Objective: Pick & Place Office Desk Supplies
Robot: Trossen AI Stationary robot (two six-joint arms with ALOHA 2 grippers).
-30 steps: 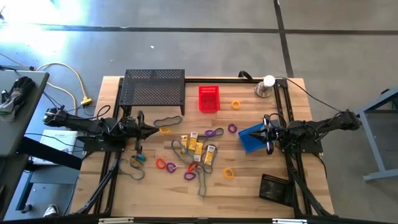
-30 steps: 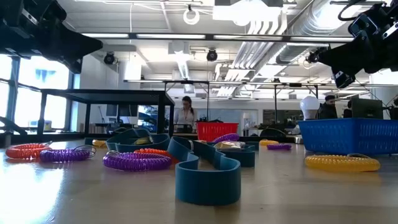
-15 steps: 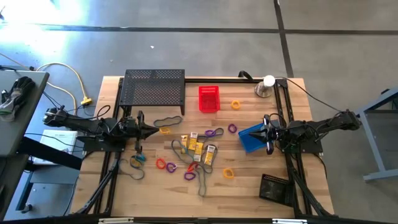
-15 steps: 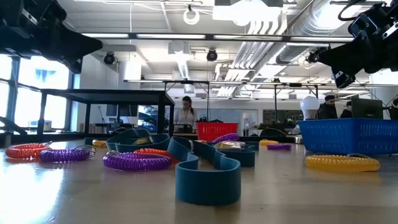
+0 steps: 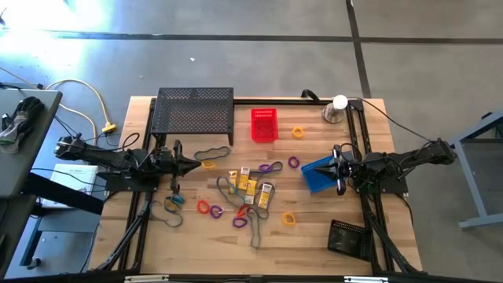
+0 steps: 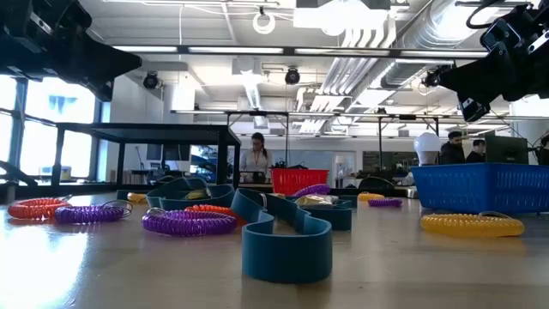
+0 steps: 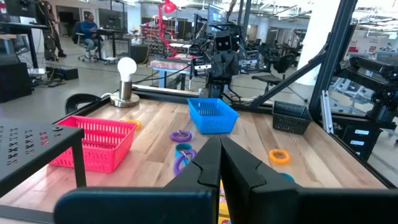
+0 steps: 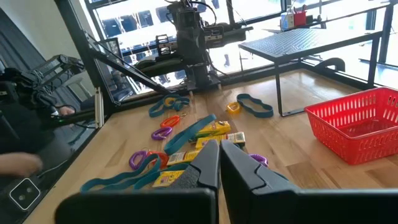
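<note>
Nearest band: a thick dark band loop [image 6: 286, 242] lies closest in the low view, slack on the surface [image 5: 314, 228].
Coiled loops: purple loop [image 6: 189, 222] and orange loop [image 6: 38, 208] rest just behind it, untouched.
Boxes: yellow-and-white boxes [image 5: 250, 186] sit mid-surface, between both arms.
Left gripper [image 5: 194, 165]: raised above the surface, fingers together, empty.
Right gripper [image 5: 335, 167]: raised beside the blue basket [image 5: 317, 174], fingers together, empty.
Bins: red basket [image 5: 264, 124] stands farther back.
Step judged: first pick not yet begun (nothing is held).
Advice: part the fingers before descending; single out one loop clear of its neighbours.
</note>
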